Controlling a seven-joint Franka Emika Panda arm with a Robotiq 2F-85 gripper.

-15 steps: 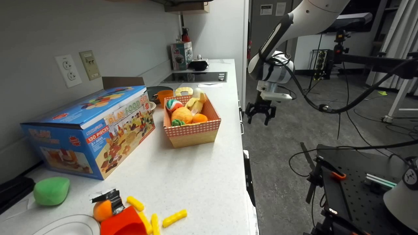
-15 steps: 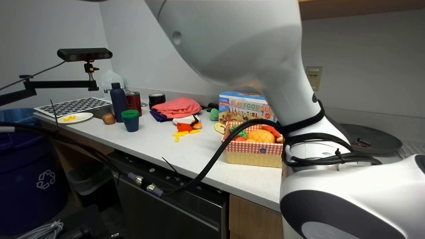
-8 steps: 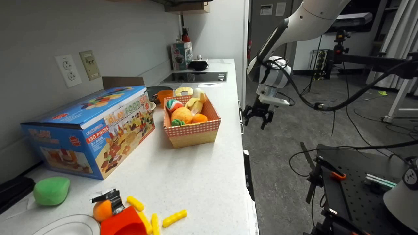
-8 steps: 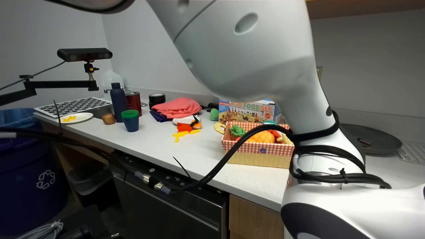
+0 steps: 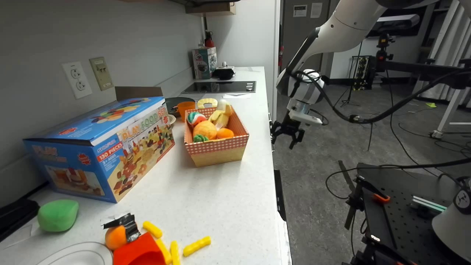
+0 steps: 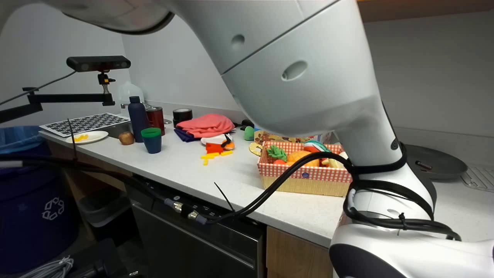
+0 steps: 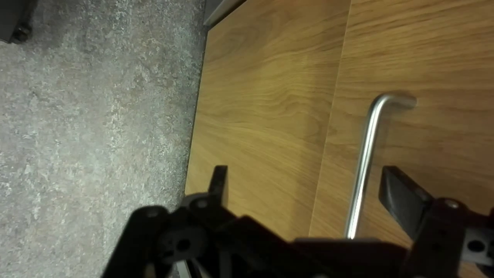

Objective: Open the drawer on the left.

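Jaws stand wide apart on the gripper, and in the wrist view the wood-grain front of the drawer lies past them. Its steel bar handle shows between the two fingers — closer to the one at the right of that view — though whether metal and finger touch cannot be told. This front meets a neighbouring wood panel along a thin line that also runs between the jaws, and grey floor lies beyond the finger at the left of that view.

In an exterior view the gripper hangs tilted at the end of the Franka arm, just beside the front edge of the countertop. Left of the jaws there, a gingham-rimmed basket stands upright, holding a toy pineapple, toy banana and toy orange; the Play Food Set box sits farther left of them, near the wall. Up and left of the jaws lies a black cooktop. Down and left of them, yellow toy fries lie near a red toy carton. Down and right of the jaws, a black perforated tabletop bears the arm's white base.
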